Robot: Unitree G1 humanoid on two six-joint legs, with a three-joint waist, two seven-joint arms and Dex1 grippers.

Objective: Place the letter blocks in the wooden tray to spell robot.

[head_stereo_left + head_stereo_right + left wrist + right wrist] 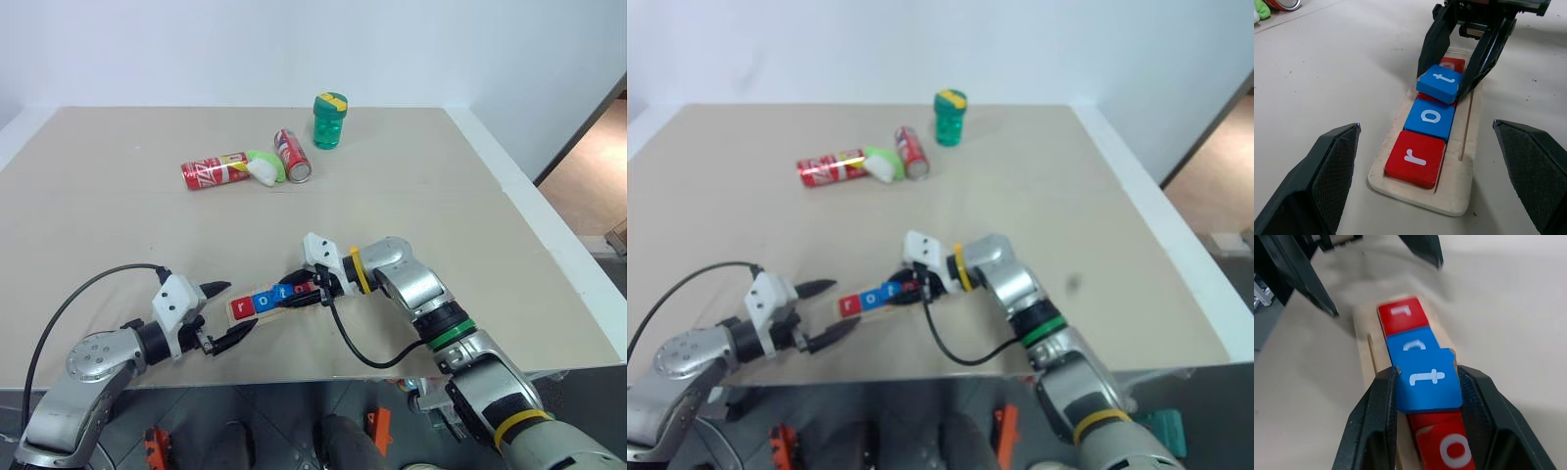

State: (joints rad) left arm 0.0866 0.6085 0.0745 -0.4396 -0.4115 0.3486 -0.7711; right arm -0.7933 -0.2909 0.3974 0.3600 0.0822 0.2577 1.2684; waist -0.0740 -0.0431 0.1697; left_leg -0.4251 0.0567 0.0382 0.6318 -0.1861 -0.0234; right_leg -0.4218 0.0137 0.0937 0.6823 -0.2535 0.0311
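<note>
The wooden tray (1469, 161) lies near the table's front edge. In it sit a red r block (1415, 158) and then a blue o block (1430, 117). My right gripper (1428, 373) is shut on a blue t block (1439, 83). The t block is tilted, overlapping the blue o and a partly hidden red block. A red o block (1452, 450) lies beyond, between the right fingers. My left gripper (240, 306) is open, its fingers (1332, 161) standing on either side of the tray's r end, apart from it.
Far across the table lie two red soda cans (214, 172) (292, 155) with a green and white object (265, 166) between them. A green jar with a yellow-striped lid (329, 120) stands behind. A black cable (358, 348) loops near the front edge.
</note>
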